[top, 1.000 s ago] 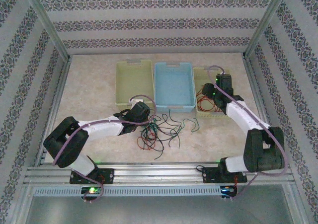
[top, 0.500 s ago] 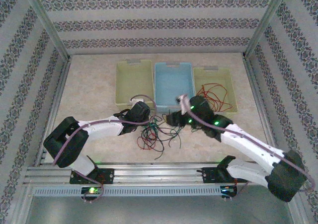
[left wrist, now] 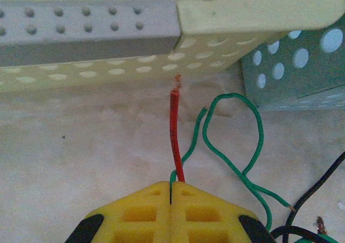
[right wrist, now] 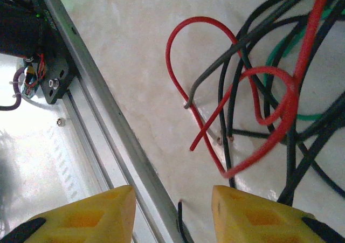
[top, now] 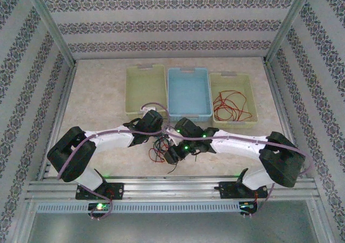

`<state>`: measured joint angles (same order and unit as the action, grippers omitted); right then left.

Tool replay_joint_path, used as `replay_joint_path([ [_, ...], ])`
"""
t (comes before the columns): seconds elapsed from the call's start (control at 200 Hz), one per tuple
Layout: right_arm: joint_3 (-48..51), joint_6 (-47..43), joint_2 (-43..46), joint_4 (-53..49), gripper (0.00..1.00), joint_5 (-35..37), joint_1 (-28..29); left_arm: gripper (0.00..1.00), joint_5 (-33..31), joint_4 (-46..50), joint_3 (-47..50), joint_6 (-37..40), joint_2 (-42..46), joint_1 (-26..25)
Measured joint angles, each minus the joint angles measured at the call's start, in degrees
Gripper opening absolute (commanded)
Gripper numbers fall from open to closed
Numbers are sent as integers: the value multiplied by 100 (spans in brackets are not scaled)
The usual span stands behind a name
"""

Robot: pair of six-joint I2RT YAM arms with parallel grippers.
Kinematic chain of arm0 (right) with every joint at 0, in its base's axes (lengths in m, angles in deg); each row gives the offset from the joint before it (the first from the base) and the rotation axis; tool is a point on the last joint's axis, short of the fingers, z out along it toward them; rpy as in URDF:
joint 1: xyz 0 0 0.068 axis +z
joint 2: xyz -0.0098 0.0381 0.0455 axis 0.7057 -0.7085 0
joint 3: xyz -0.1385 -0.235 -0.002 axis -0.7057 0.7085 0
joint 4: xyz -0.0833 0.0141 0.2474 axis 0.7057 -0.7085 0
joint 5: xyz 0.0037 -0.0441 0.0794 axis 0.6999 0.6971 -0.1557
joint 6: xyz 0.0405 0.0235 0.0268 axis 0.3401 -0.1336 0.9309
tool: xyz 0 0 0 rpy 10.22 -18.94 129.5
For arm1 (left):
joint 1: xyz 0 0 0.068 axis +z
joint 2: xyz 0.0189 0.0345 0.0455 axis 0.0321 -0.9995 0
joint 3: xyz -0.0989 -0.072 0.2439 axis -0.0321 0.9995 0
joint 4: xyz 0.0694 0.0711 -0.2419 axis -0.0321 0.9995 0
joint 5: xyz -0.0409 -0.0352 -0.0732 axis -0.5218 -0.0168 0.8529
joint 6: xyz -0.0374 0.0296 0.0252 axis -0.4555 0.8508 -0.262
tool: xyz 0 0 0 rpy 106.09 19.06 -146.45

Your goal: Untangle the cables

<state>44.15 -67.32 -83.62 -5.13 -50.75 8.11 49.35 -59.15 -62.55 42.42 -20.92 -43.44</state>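
Left tool [left wrist: 171, 189] pinches a thin, limp green wire [left wrist: 174, 130]; right tool [right wrist: 173, 200], spread, should grip a loose end [right wrist: 192, 147] at 12 o'clock.

In the top view, the enclosure walls [top: 161, 25] are white with horizontal bands of small purple-green floral print, and the tabletop [top: 102, 113] is mottled beige. Mid-frame stand three perforated plastic bins — a pale yellow-green bin [top: 144, 89] at left, a light blue bin [top: 188, 92] in the centre, and a pale yellow bin [top: 232, 81] at right with a loose red wire [top: 229, 105] in it. The thin tangled cables [top: 159, 148], lower centre, are red, green and black. In the left wrist view, a thin red cable [left wrist: 174, 130] ends in a coppery tip. The left gripper [left wrist: 171, 192] and right gripper [right wrist: 172, 210] are yellow — black at the edges.
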Motion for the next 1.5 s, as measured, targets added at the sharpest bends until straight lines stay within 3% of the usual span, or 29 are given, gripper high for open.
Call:
replay_joint_path([
  [1.125, -24, -129, -125, 109, 40, 977, -155, 0, 0, -2, 0, -2, 70, 0],
  [1.28, -70, -127, -411, 133, 33, 977, -26, 0, 0, 0, 0, -4, 70, 0],
  [1.5, -101, -120, -457, 149, 8, 1143, -24, 0, 0, 0, 0, -24, 70, 0],
])
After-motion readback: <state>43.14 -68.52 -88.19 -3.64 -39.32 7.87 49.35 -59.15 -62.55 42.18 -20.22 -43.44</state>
